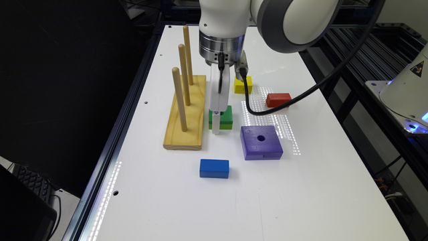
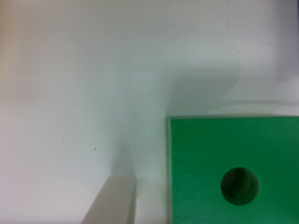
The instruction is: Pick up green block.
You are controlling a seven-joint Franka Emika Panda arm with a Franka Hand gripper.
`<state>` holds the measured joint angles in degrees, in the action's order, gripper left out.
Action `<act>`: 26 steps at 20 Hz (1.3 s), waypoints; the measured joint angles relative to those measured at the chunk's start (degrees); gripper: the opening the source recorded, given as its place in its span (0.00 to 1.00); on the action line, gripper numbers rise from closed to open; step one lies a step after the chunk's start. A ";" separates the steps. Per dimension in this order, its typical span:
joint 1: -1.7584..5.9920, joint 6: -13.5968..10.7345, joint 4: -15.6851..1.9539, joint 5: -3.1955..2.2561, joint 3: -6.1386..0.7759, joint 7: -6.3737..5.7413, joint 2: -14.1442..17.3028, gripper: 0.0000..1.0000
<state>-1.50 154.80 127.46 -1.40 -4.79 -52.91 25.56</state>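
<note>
I am at the grasp step: my gripper point(image 1: 216, 125) is down at the green block point(image 1: 224, 117), low over the white bench point(image 1: 301, 201), and the block is not yet lifted. In the wrist view one finger point(image 2: 112, 200) stands just beside the block's edge with a thin strip of bench between them; the other finger is out of frame, so I judge my jaws to be spread wider than the block, closed on nothing.

The green block point(image 2: 233, 158) lies flat on a lighter green block, its centre hole facing up, roughly midway along the bench's length and nearer the edge that carries the peg stand point(image 1: 185, 113).

The next move, as I judge it, calls for squeezing evenly on two opposite sides of the block, then rising straight up. If the unseen finger is not past the far side, I would need to recentre first.

Room is tight on one side: the peg stand sits just beside the block, its three upright pegs rising close to my wrist. The purple block point(image 1: 261, 142) lies near, toward the exterior view's right. The yellow block point(image 1: 243, 85) and red block point(image 1: 278, 99) sit farther back, and the blue block point(image 1: 214, 168) nearer the front edge. Straight up is the open way; my cable point(image 1: 254, 107) droops above the bench beside my gripper
</note>
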 joint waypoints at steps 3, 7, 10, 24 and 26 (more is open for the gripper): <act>0.00 0.00 0.00 0.00 0.00 0.00 0.02 1.00; -0.03 0.02 -0.10 -0.09 0.00 0.00 0.35 0.00; -0.03 0.02 -0.10 -0.09 0.00 0.00 0.35 0.00; -0.02 -0.04 -0.09 -0.11 -0.02 0.00 0.32 0.00; -0.02 -0.07 -0.09 -0.11 -0.02 0.00 0.23 0.00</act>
<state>-1.52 154.72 127.37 -1.51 -4.81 -52.91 25.79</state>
